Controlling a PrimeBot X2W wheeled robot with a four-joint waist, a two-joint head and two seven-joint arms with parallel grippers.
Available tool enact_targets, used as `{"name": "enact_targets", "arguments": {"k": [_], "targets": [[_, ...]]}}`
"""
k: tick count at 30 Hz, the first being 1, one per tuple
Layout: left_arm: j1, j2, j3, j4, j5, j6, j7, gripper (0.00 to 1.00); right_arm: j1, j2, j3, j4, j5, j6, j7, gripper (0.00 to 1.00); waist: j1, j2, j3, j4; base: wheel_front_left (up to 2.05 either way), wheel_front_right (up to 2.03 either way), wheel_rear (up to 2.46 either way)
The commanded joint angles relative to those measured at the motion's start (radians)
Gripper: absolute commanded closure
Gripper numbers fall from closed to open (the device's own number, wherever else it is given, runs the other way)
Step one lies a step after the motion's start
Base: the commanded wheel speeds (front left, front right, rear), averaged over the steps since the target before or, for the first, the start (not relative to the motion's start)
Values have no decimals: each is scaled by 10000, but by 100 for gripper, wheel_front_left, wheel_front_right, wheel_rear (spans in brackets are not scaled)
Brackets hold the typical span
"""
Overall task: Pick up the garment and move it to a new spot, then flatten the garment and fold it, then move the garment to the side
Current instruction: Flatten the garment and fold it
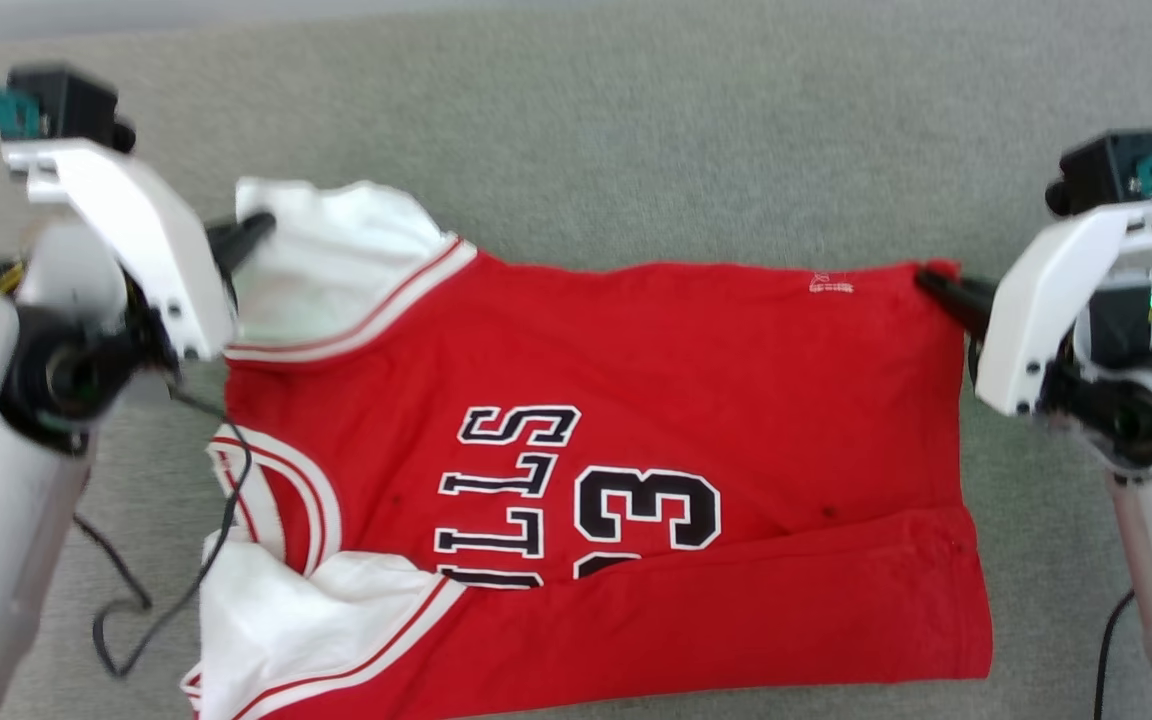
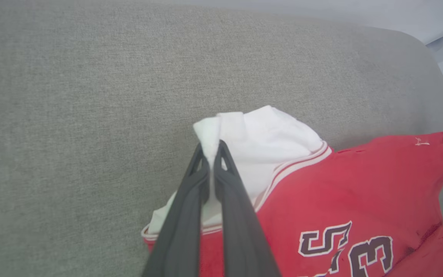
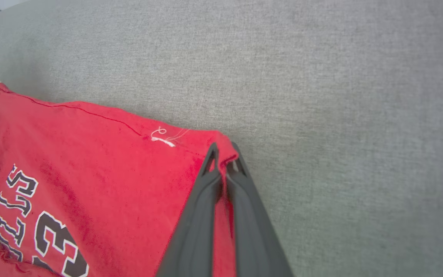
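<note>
Garment (image 1: 696, 350) first: where does it lie? asks my watcher.

Me: Sideways on the grey cushion (image 1: 636, 120), collar toward my left, chest print up. My left gripper (image 1: 254, 230) is clamped on the far white sleeve (image 1: 336, 250). My right gripper (image 1: 936, 285) is clamped on the far hem corner.

Watcher: What could spoil it?

Me: Both pinches sit at the very fingertips. If my arms pull apart unevenly, I judge the sleeve would slide out, since little cloth is caught. A dark cable (image 1: 226, 500) from my left arm lies over the collar and may drag it. The near strip (image 1: 756, 610) is doubled over and would set as a crease unless I flatten it.

Watcher: Which view tells you most?

Me: My head view gives the doubled strip and the cable. My left wrist view shows white cloth poking up between the closed tips. My right wrist view shows red cloth nipped the same way, beside a white stitched mark (image 3: 164, 138).
</note>
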Motion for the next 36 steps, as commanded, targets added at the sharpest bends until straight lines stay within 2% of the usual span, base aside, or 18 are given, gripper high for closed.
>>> {"name": "enact_targets", "arguments": {"k": [1,7,12,18,20,21,22,23,27,30,36], "targets": [[536,79,94,-160,-138,-4,-239,100,426,-107,-19,-130,15,-4,-89,100,-1,0,-556,260,0,0,0],[2477,301,504,-1042,-442,273,-1083,100,1746,-237,-87,-575,152,-4,-279,100,-1,0,-1437,516,0,0,0],[4448,450,707,-2021,-596,700,-1712,100,3080,-221,-144,-1023,276,-4,-577,100,-1,0,-2009,642,0,0,0],[6516,290,817,-2816,-927,1160,-2224,100,4428,-390,-301,-1191,433,-6,-1016,100,-1,0,-2368,664,0,0,0],[7660,107,754,-2991,-1210,1349,-2375,100,5179,-395,-386,-1187,418,-4,-1384,100,-1,0,-2583,578,0,0,0],[7877,60,727,-3017,-1268,1366,-2393,69,5347,-378,-381,-1168,410,-4,-1499,95,-1,0,-2632,555,0,0,0],[8041,55,668,-3017,-1248,1389,-2409,0,5504,-356,-365,-1132,389,-4,-1636,53,-1,0,-2670,541,0,0,0],[8204,46,588,-3004,-1226,1419,-2393,0,5634,-304,-357,-1068,391,-6,-1770,0,-1,0,-2707,522,0,0,0],[8649,-35,454,-2950,-1184,1466,-2511,0,6049,-168,-348,-893,460,-4,-2327,0,-1,0,-2893,468,0,0,0],[8936,-40,482,-3086,-944,1408,-2975,0,6359,-118,-336,-903,472,-4,-2797,0,-1,0,-3128,439,0,0,0],[8928,120,538,-3617,-122,1704,-3801,0,6897,-317,-933,-1723,301,-4,-3102,0,-1,0,-3519,509,0,0,0]]}}
